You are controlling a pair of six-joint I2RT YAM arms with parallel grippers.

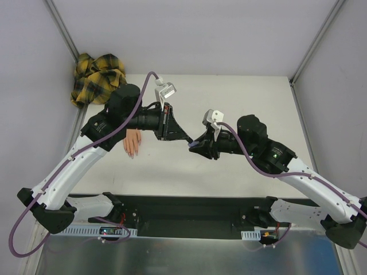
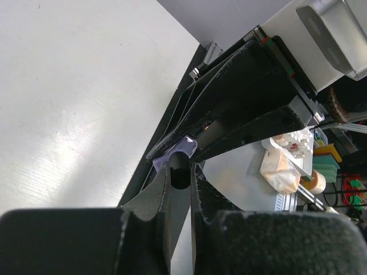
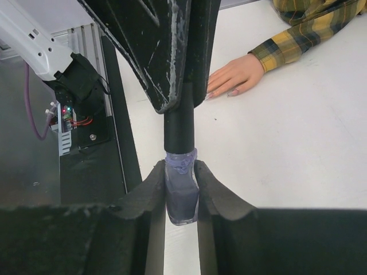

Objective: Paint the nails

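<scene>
The fake hand (image 1: 132, 142) lies palm down on the white table, its plaid sleeve (image 1: 97, 77) bunched at the far left corner. Its pinkish nails (image 3: 221, 91) show in the right wrist view. My right gripper (image 3: 180, 177) is shut on the small purple bottle (image 3: 182, 195), held above the table right of the hand. My left gripper (image 2: 180, 172) is shut on the bottle's black cap (image 2: 179, 171) from the opposite side. In the top view the left gripper (image 1: 186, 139) and the right gripper (image 1: 196, 145) meet tip to tip. The cap (image 3: 179, 129) sits on the bottle's neck.
The white table (image 1: 241, 103) ends at a black base strip (image 1: 189, 209) at the near edge, where both arms are bolted. Grey walls enclose the far and side edges. Clutter (image 2: 287, 160) lies beyond the table in the left wrist view.
</scene>
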